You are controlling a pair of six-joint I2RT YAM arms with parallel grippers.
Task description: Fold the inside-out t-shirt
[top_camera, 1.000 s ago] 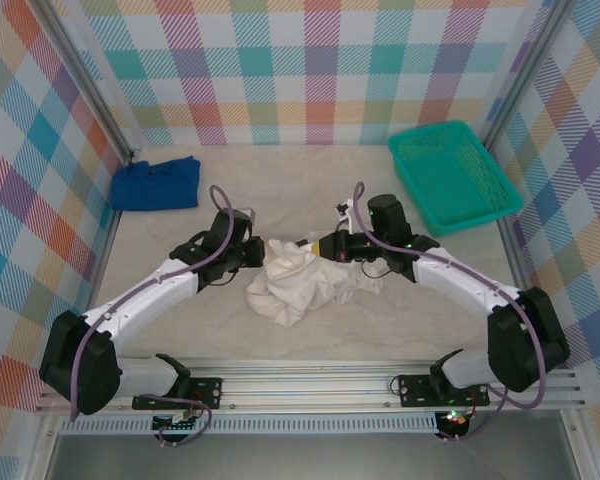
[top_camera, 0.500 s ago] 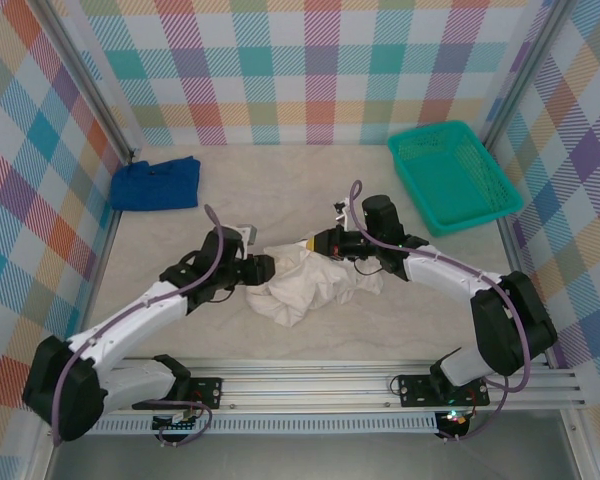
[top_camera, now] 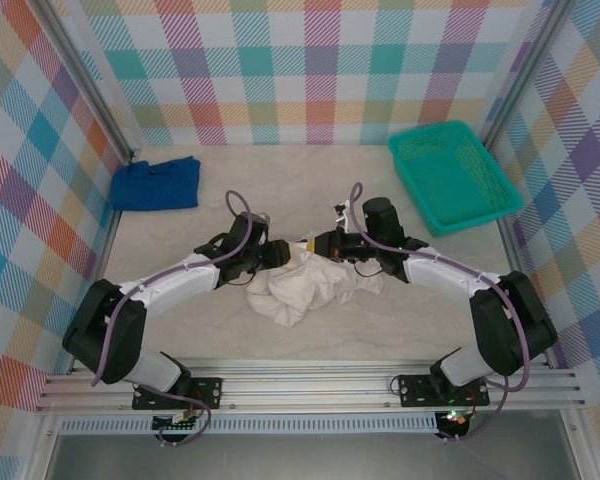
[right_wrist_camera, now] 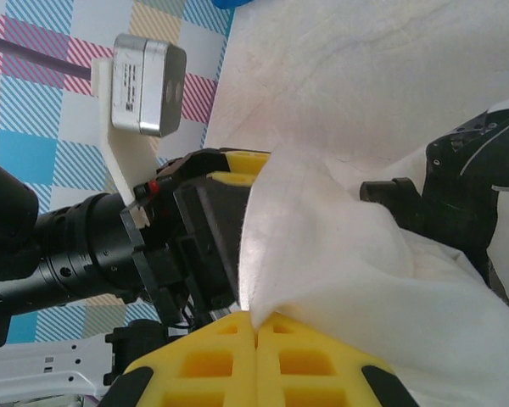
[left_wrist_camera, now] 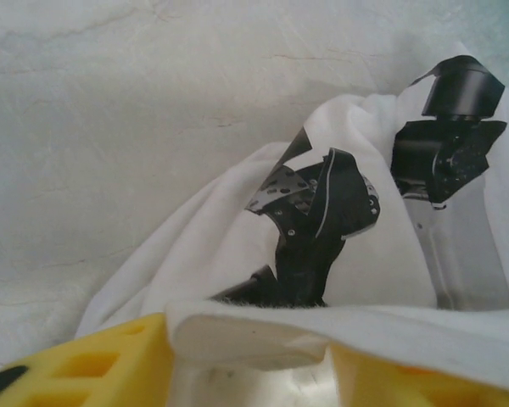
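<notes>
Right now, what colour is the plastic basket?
The basket is teal green, clearest in the top external view.

Pastel plaid walls [top_camera: 300, 70], beige marbled tabletop [top_camera: 380, 335]

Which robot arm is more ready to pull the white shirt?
Probably the right. The right gripper is shut on an edge of the t-shirt, so it could pull at once. The left gripper has a fold lying between its fingers, but they stand apart and would have to close first.
</notes>
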